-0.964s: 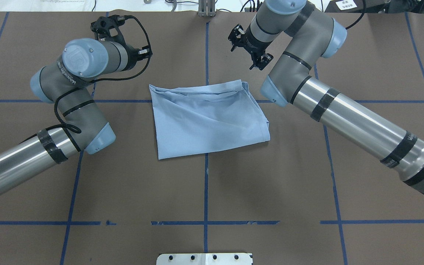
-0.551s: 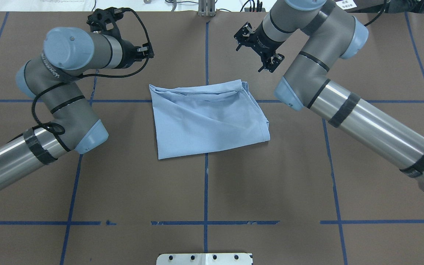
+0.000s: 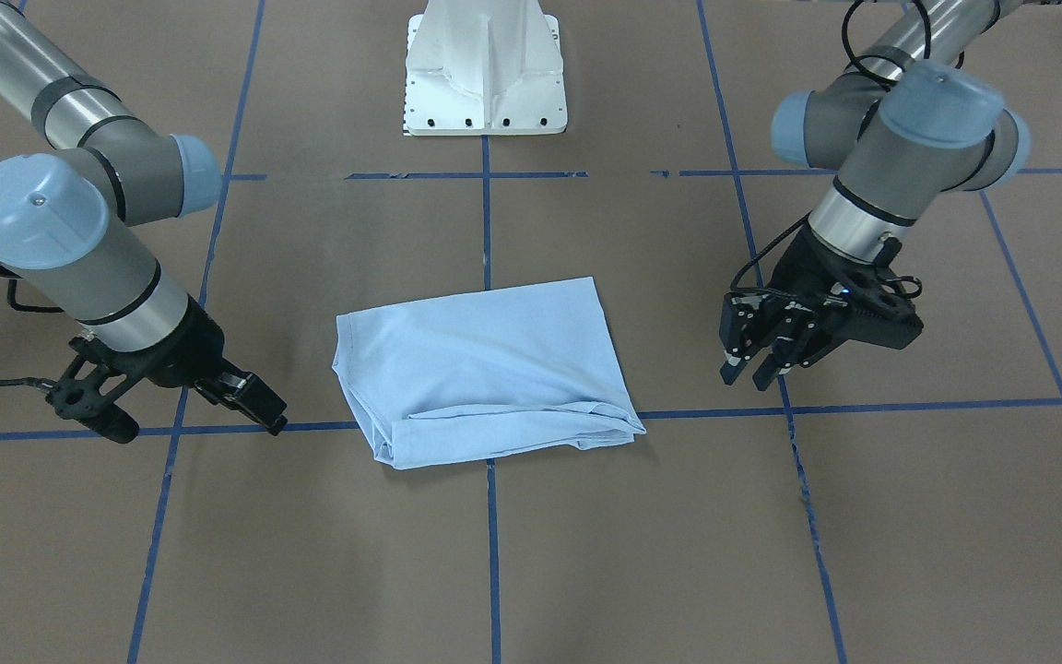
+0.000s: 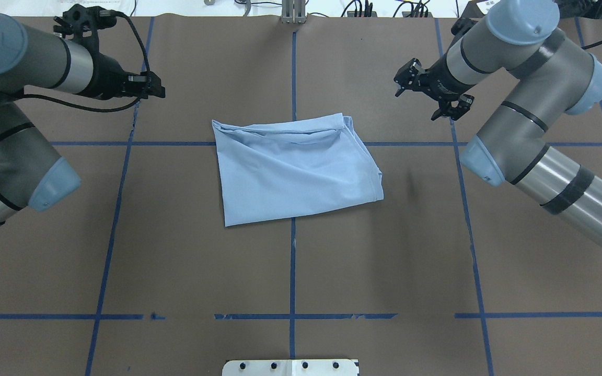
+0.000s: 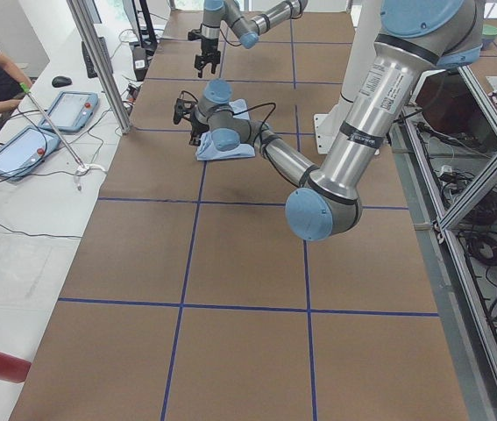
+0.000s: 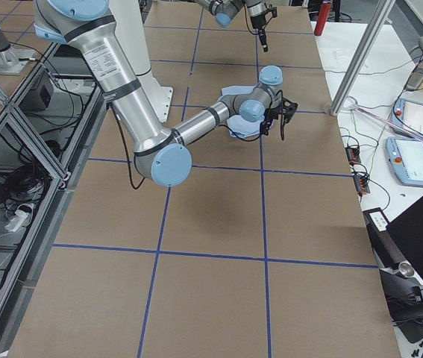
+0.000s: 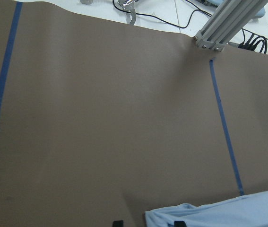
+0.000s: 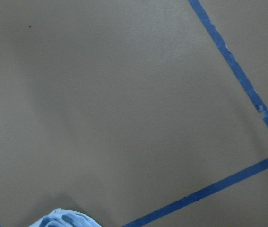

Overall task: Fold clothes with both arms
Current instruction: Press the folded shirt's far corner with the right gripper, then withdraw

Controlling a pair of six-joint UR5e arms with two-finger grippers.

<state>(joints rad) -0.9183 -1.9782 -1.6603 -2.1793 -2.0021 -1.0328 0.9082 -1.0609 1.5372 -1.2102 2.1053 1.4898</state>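
Now we are holding the left gripper [image 3: 743, 378] and right gripper [image 3: 196, 424], both spread and empty, off opposite ends of the shirt [image 4: 296, 167] lying between them.

The light blue T-shirt [image 4: 296, 167] is lying flat, folded into a rough rectangle with its layered edges facing away from the robot, while the left arm [image 4: 11, 146] and right arm [image 4: 520, 130] are hovering on either side, the left gripper [image 3: 743, 376] and right gripper [image 3: 197, 424] both parted and clear of the cloth.
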